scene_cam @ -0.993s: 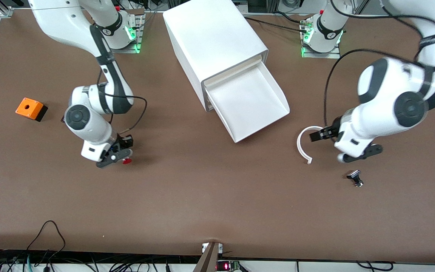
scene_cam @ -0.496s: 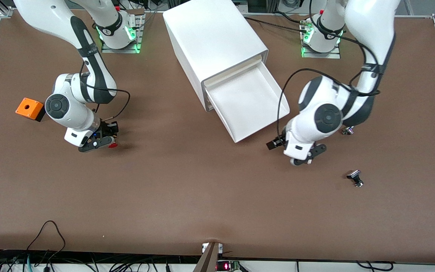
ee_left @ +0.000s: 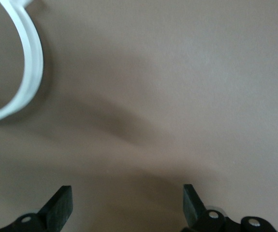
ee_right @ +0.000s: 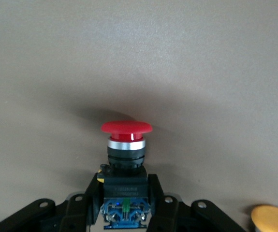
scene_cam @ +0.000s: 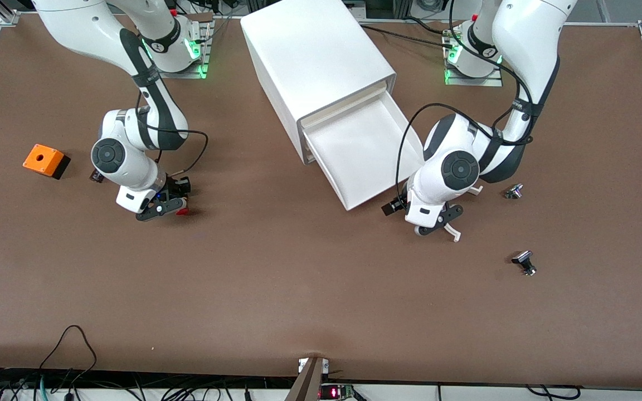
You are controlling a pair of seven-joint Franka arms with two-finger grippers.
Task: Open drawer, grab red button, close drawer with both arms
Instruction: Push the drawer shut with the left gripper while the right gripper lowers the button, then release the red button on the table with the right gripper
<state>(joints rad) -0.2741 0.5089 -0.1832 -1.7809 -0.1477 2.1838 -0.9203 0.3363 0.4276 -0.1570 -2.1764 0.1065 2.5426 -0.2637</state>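
The drawer (scene_cam: 366, 149) is pulled out of the white cabinet (scene_cam: 315, 61) and shows nothing inside. My right gripper (scene_cam: 168, 209) is shut on the black body of the red-capped button (scene_cam: 184, 211) and holds it just over the table, toward the right arm's end. In the right wrist view the red cap (ee_right: 126, 127) sticks out past the fingers (ee_right: 80, 203). My left gripper (scene_cam: 437, 221) is open and empty over the table beside the drawer's front corner. Its fingertips (ee_left: 61, 208) stand wide apart.
A white curved ring (scene_cam: 455, 231) lies partly under the left hand and also shows in the left wrist view (ee_left: 28, 63). Two small silver-black parts (scene_cam: 524, 262) (scene_cam: 514, 191) lie toward the left arm's end. The orange-capped button (scene_cam: 46, 160) sits toward the right arm's end.
My left arm has swung in from its end of the table to the drawer's front corner, over the white ring. My right gripper, still holding the button, shifted toward its own end, then partly back.
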